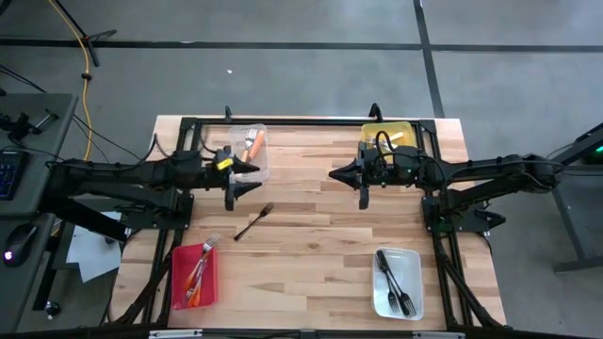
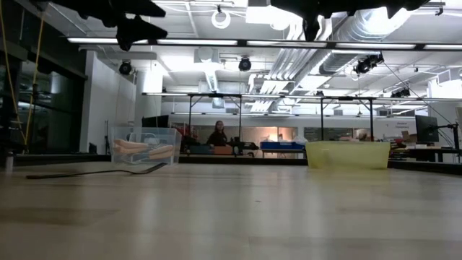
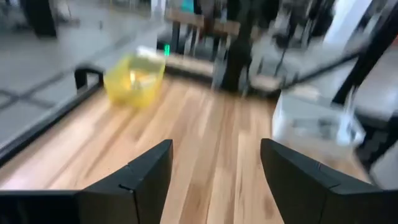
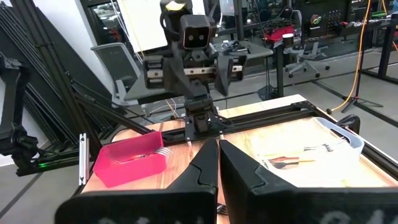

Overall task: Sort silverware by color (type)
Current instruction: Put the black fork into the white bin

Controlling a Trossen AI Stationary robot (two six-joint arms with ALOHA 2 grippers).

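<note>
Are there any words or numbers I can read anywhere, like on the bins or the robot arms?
None can be read.
The clear bin, yellow bin, red bin and white bin show no print.
The yellow patch on the left gripper is too small to read.
Far-off room signs are blurred.

Overhead view is reading evenly lit; the arms are casting soft, short shadows on the wooden table (image 1: 311,254).

Low view: ceiling strip lights (image 2: 238,46) are glaring bright, and the arm parts at the top are showing as silhouettes. The near tabletop is lying out of focus; a faint sheen is running across it.

Left wrist view is smearing with motion blur: the yellow bin (image 3: 134,79) and the room behind are lacking clean edges.

Right wrist view is holding sharp and bright; the red bin (image 4: 129,160) is reading crisply, with near fingers soft.
</note>
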